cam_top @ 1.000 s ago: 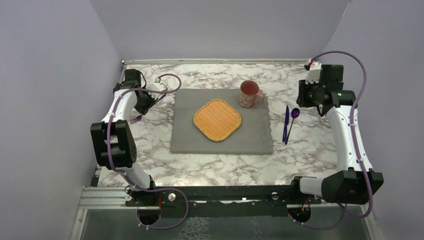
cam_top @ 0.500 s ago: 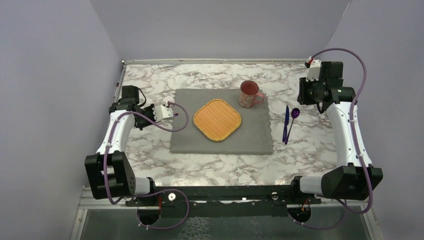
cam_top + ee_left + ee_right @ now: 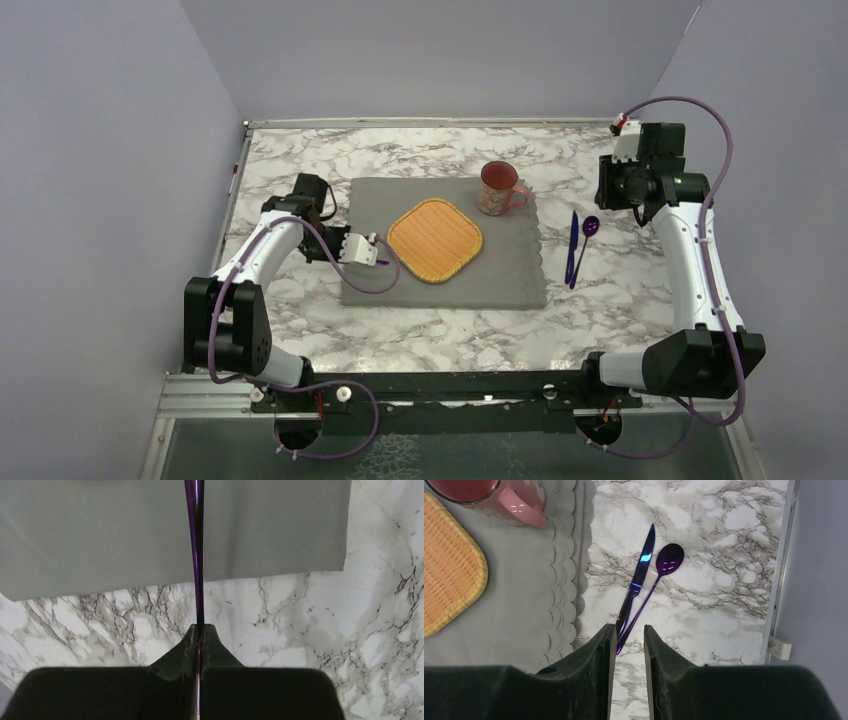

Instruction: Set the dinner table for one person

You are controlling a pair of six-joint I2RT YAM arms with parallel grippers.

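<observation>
The dinner table [image 3: 440,330] is a large, flat, rectangular top lying level, its white marble pattern crossed by irregular grey veins. Metal edging runs along its far, left and right edges. Marble shows in broad bands along the near and far edges and down both sides; its middle is covered.

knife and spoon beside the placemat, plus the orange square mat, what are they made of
Knife and spoon: likely metal with a glossy purple-blue iridescent coating, given the mirror-like glints. Orange square mat: woven fibre, perhaps straw or rattan, matte; fine ribbed weave shows.
</observation>
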